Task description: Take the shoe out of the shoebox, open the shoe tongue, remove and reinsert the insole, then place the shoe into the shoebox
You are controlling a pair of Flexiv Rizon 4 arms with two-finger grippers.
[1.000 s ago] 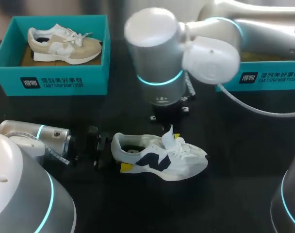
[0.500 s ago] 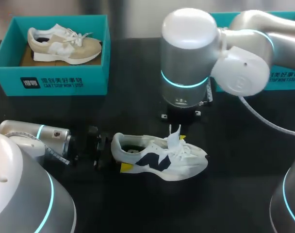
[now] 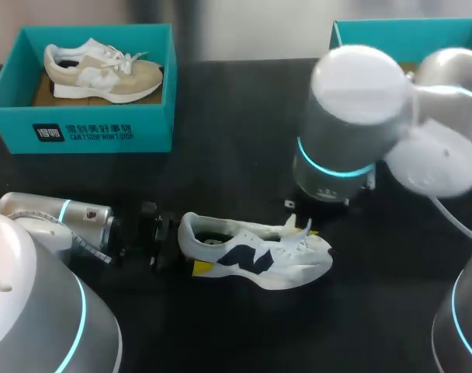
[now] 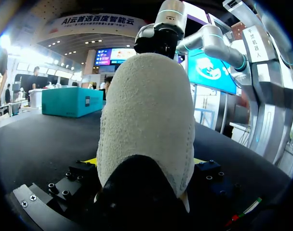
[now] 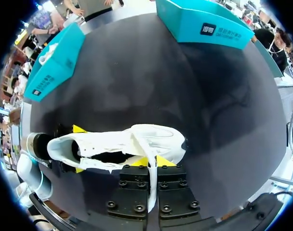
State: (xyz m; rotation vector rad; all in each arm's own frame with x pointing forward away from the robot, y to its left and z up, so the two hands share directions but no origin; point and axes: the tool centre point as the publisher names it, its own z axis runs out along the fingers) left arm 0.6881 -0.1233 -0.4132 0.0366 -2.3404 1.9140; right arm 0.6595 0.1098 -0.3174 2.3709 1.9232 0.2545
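R jaws: clenched on the tongue (image 5: 149, 180). It shows as a white strip running up between the fingertips (image 5: 162, 160), which sit nearly together just over the lace area. L jaws: clenched on the heel (image 4: 146, 110) of the white shoe (image 3: 259, 260), one yellow tip each side. Shoe sits on its sole on the bench (image 3: 220, 171), front-mid, toe toward robot's R, outside both boxes. Step in hand, my read: opening the tongue, w/ L pinning the heel and R drawing the tongue fwd toward the toe. Collar opening (image 5: 108, 156) shows dark; insole not discernible, prob. not yet pulled. Next move needs the tongue laid far enough fwd to clear the throat. R then lets go and re-grips the insole edge inside the collar, w/o L losing the heel. Risk: shoe tips or slides if R pulls harder than L holds. Pose: R arm (image 3: 352, 116) comes in from R, wrist upright over the forefoot, jaws pointing down. L arm (image 3: 57, 217) is low, approx. level along the bench, reaching in from L at heel height. Outward: teal shoebox (image 3: 376, 35) at far R, likely the shoe's own, well apart. Second box (image 3: 81, 132) at far L holds a beige shoe (image 3: 104, 71).
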